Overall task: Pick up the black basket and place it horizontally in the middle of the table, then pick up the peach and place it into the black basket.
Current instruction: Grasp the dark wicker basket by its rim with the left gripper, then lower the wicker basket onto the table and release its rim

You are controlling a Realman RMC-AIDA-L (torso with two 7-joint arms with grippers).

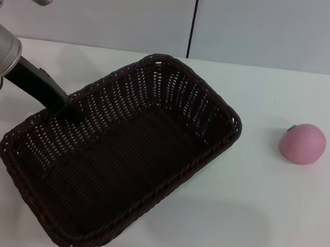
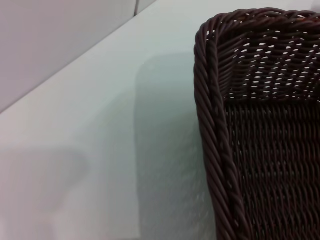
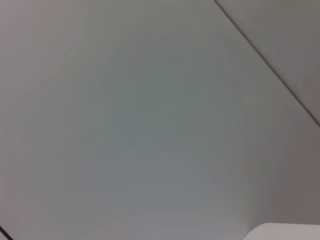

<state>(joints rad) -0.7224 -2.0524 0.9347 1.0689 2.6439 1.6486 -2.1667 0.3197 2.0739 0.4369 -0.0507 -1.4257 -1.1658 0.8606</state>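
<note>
Head view first: a pale wall point(image 1: 106, 9) with a dark vertical seam runs along the far side, and below it spreads the white surface point(image 1: 260, 230). One black basket point(image 1: 120, 154) sits left of centre, lying on a diagonal, one short end near and to the left, the other far and toward the middle. It's open side up, nothing inside it. One peach point(image 1: 303, 143) rests well apart from it on the right, directly on the surface, small green stem bit at its far-left edge.

One arm in sight: the left arm comes in from the far left, silver joint with a green light, then a dark link sloping down and to the right. The left claw point(image 1: 70, 111) sits right at the basket's far-left long rim, its tip down against the weave. Whether it's wide, narrow or clamped on the rim, I cannot tell; the dark fingers merge with the dark wicker.

Left wrist view now: close in on one rounded corner of the basket point(image 2: 220, 125), braided rim thick and twisted, open-weave wall and woven floor beyond it. Bare surface point(image 2: 100, 150) beside it, a soft shadow across it, the wall behind. None of the claw shows here.

Right wrist view: plain pale panels with a thin dark seam across one corner. The right claw is out of sight in every view.
</note>
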